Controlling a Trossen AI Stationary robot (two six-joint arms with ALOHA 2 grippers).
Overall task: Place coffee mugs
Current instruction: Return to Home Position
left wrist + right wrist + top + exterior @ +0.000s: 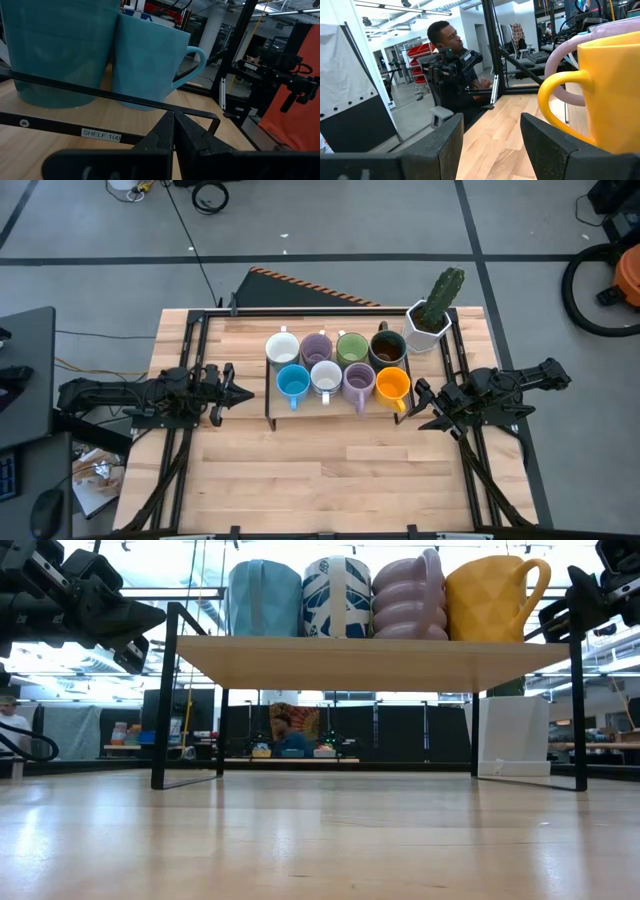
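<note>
- The table [330, 480] between the shelf and its near edge is bare wood, open across its width.
- Under the shelf [370, 662], an open gap runs through between the black legs.
- The shelf top is filled. Four mugs stand at the back, from the white mug [283, 347] to the dark brown mug [387, 347]. Four stand in front, from the blue mug [293, 383] to the orange mug [392, 384]. All are packed close side by side.
- The left gripper [243, 392], fingers pressed together, stands just beside the shelf's left end.
- The right gripper [424, 404], fingers apart, stands just beside the orange mug's handle.
- The cactus pot [428, 323] blocks the back right corner, near the dark brown mug.
</note>
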